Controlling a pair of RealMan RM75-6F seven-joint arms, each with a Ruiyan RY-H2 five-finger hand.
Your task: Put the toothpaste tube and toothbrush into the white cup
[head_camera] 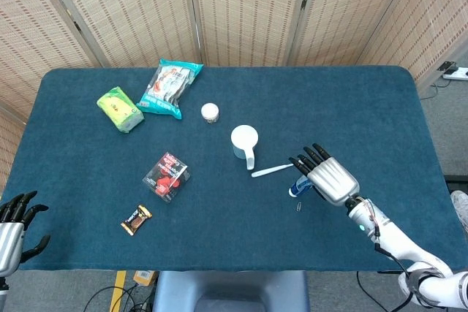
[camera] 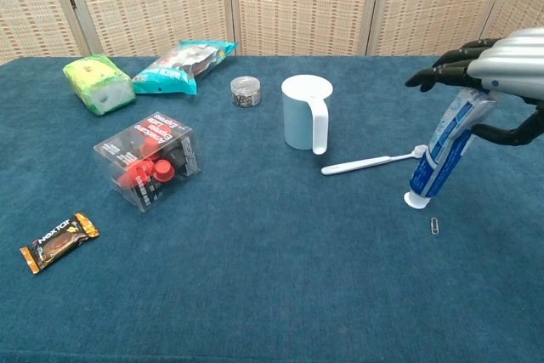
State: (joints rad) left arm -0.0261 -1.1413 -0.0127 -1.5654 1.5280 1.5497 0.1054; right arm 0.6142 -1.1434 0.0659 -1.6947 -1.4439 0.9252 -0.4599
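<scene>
Table's covered in a fuzzy dark teal cloth, kind of felt-looking. The right hand is all shiny silver shell with black fingers, and it has the toothpaste tube hanging cap-down, nearly upright, the flat crimped end pinched up in the hand. The other fingers are fanned out straight toward 10 o'clock. Tube is glossy blue and white plastic with a round white cap, hard to tell if the cap touches the cloth.

The white cup is a smooth matte cylinder with a chunky handle, standing upright at about 10 o'clock from the hand, and nothing's visible inside it. The toothbrush is slim white plastic, lying flat between cup and tube, bristle end just beside the tube.

A little wire paperclip sits at 6 o'clock from the cap.

Left hand is down at the table's near-left corner, black fingers spread apart, holding nothing.
</scene>
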